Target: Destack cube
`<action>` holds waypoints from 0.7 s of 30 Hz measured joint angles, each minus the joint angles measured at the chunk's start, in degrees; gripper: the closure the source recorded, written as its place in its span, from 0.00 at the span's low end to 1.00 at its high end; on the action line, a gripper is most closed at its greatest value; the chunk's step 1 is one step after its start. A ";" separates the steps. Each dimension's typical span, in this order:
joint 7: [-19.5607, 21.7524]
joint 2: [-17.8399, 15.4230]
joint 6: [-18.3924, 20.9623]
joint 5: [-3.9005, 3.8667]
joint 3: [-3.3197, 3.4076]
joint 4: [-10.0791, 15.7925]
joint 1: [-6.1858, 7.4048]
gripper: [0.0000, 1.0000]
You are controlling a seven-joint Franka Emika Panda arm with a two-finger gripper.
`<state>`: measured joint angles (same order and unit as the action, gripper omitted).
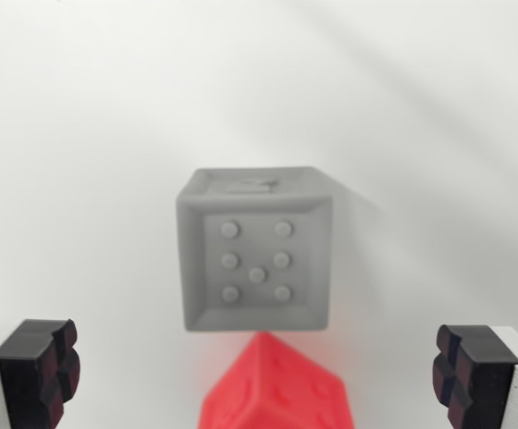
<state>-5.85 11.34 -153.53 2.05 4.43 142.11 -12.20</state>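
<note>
Pincer (259,380) held wide open, empty, straddling grey cube (257,259) above red cube (277,384); grasp judged next.

red cube (277,389): blurred, bottom cropped | grey cube (255,261): soft focus | hand (259,380): fingers cropped at corners

No legible text; only seven raised pips on the grey cube (256,262)
</note>
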 joint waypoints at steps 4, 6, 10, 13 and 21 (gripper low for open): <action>0.30 -2.45 2.32 -0.47 0.11 0.05 0.00 0.00; 0.48 -3.69 3.59 -0.69 0.14 0.05 0.00 0.00; 0.85 -6.27 6.25 -1.17 0.17 -0.01 0.00 0.00; 1.06 -8.25 8.40 -1.47 0.18 -0.21 0.00 0.00; 1.43 -12.60 13.82 -1.98 0.20 -1.31 -0.01 0.00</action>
<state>-4.42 -1.25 -139.71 0.08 4.62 140.81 -12.21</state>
